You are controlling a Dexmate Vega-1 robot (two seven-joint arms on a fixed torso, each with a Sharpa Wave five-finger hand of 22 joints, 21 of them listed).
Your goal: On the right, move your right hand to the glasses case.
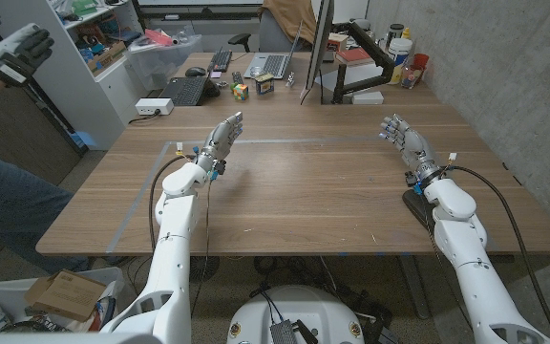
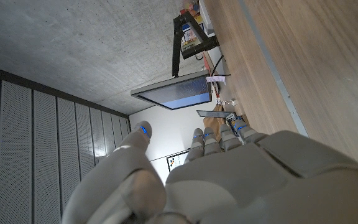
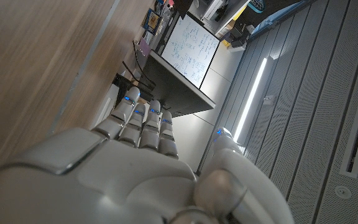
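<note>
A: Checking right hand (image 1: 405, 142) against the glasses case (image 1: 416, 204). Where does the case sit?

B: On the table (image 1: 304, 191) near its right edge, dark, partly under the right wrist. From the hand it lies at about 6 o'clock, back toward the robot. Long axis runs roughly 10-to-4, hard to be sure.

A: Hand state?

B: Fingers apart, grasping nothing, raised past the case. Left hand (image 1: 220, 139) also loose and empty, well apart, so right is nearer. My call: pull back and lower.
</note>
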